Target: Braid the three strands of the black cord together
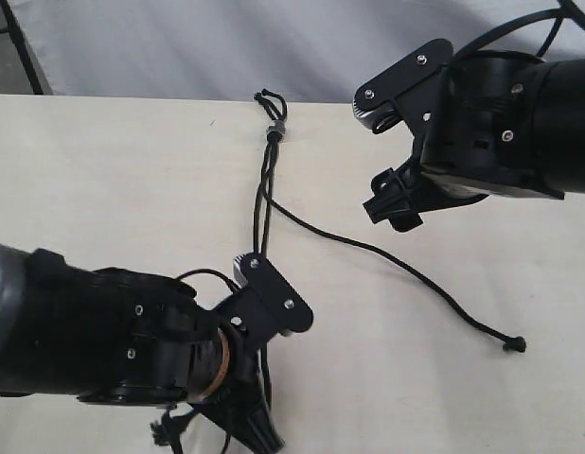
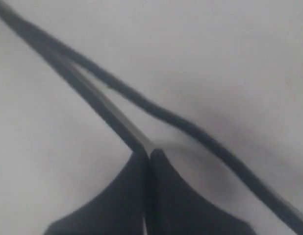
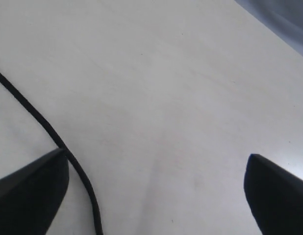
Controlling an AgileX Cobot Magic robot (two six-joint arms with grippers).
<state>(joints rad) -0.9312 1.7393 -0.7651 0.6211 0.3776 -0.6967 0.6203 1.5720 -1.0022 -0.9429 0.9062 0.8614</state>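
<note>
Black cord (image 1: 270, 151) lies lengthwise, grey band (image 1: 275, 130) at far end. Two strands (image 1: 258, 227) run together; third strand (image 1: 368, 248) splays right, knotted tip (image 1: 513, 345).

I'm holding the left gripper (image 2: 149, 155) pinched on a strand (image 2: 95, 100); the right gripper (image 3: 155, 164) is hanging with jaws wide apart.

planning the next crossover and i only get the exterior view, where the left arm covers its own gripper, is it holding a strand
Observer: Yes, the left wrist view shows the left gripper shut on a strand at its tips.
Operator: anything else caught in there
Observer: No, a second strand runs alongside, outside the jaws.
Operator: and the right side
Observer: The right gripper is open, with a loose strand passing close by one fingertip, not pinched.
</note>
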